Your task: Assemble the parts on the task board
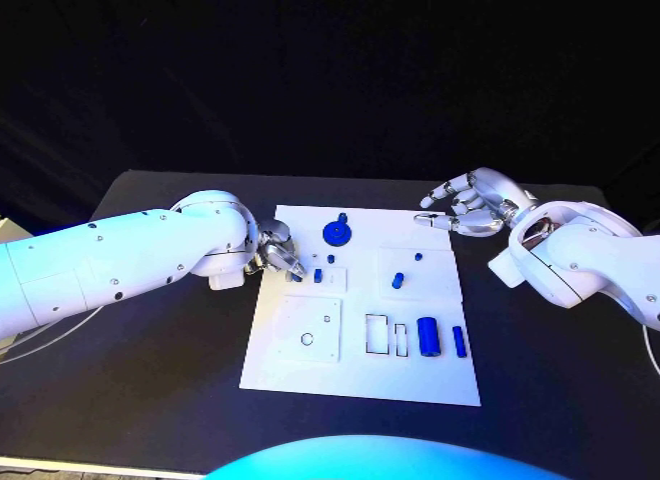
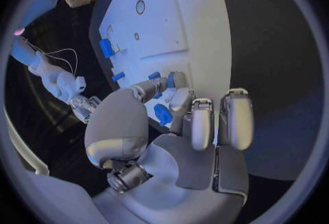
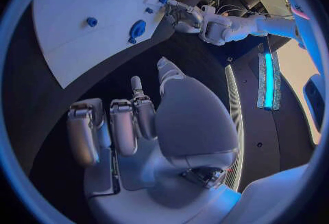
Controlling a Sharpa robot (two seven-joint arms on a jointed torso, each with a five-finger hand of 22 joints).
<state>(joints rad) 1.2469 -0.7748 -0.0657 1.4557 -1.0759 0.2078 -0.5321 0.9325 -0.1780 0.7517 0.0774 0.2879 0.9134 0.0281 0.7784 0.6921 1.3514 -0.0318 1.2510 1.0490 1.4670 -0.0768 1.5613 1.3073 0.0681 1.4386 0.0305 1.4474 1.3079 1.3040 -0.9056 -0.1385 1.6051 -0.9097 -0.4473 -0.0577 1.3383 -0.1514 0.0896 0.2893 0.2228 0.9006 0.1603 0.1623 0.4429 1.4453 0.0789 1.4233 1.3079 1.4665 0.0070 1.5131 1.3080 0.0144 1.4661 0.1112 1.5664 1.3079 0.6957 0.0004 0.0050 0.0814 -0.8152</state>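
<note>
Starting at your left: the left hand (image 1: 277, 250) sits at the left edge of the task board (image 1: 362, 380), fingers curled down over a small blue part (image 1: 317, 274) near the board's upper left. From the left wrist view its fingertips (image 2: 180, 104) close round a blue piece (image 2: 162, 113), so it looks like a pinch, though the fingers hide the contact and you can't be sure it is gripped. This reads as a pick or seating step on that small part; your next move calls for confirming the hold, then lifting straight.

Moving across the board: a round blue knob (image 1: 337, 233) stands at the top centre, a blue peg (image 1: 398, 280) sits mid-board, and a blue cylinder (image 1: 430, 337) and a thin blue bar (image 1: 459, 341) lie lower right beside two empty rectangular slots (image 1: 376, 334). The knob is close to the left hand's path; mind it.

At your right, the right hand (image 1: 472, 206) hovers off the board's upper right corner, fingers loosely spread, holding nothing.
</note>
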